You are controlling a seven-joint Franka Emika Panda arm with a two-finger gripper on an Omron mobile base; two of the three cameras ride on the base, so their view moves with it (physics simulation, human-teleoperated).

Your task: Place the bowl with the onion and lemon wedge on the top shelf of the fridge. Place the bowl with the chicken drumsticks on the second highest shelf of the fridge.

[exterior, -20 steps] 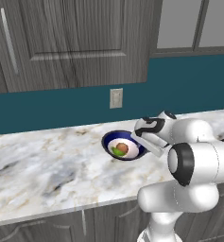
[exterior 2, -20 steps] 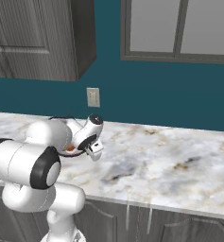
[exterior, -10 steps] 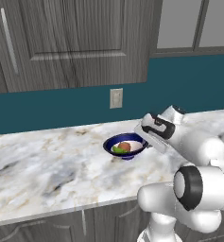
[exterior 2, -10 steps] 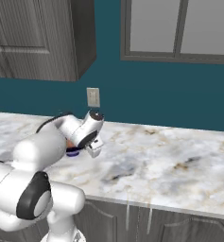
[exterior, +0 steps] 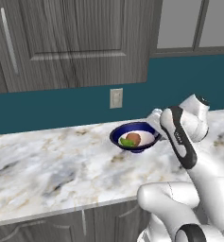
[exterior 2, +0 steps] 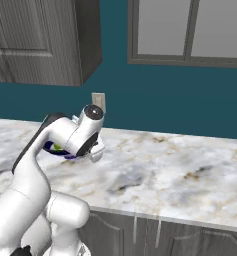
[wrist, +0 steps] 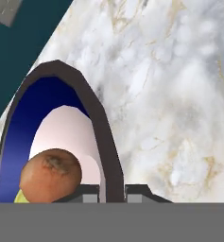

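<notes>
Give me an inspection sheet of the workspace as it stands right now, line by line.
Surface: marble counter, white with grey and tan veins, over dark grey base cabinets.
Job's things: dark blue bowl upright on the counter, white inside; onion and lemon wedge lie in it, side by side.
Clutter: nothing seen.
Gripper: gripper at the bowl's rim, one fingertip inside the rim and one outside, closed on it in the hand view.
Cables: nothing seen.
Surroundings: teal wall with a wall outlet; dark grey upper cabinets; window to the right.
</notes>
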